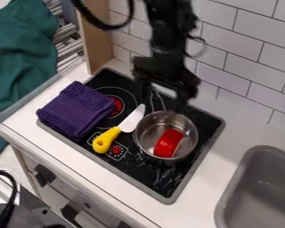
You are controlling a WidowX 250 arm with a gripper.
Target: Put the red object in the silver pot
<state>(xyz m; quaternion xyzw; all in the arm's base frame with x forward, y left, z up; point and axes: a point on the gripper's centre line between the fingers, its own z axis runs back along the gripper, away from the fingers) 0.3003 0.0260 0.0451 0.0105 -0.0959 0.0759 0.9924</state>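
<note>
Going L to R as the cam sees it. Way out to the left of my jaws there's a green cloth (20,58), n/a for this job. Closer in, but still on that side, a folded purple towel (76,109) sits partly on the stovetop (139,171). Next is the knife (133,119) w/ the yellow handle, blade end pointing up towards me, handle angled down and away. It's just beside the silver pot and none of my biz tbh.

Now me: my gripper (163,98) hangs over the back of the stove, pointing down, fingers apart w/ a decent gap, prob not at full stretch. Nothing in my grip afaict.

Right below my jaws, a bit towards the cam, is the silver pot (147,133), upright. The red object (167,143) is inside it, down low, lying at a slant over on the side away from me. Can't tell if it's touching the wall.

So status: imo the job's basically done, obj is in the pot. Only thing left is backing off, straight up pls, bc I'm near the rim and could nudge the pot.

Far right of my jaws, the grey sink (247,153), not needed rn.
</note>
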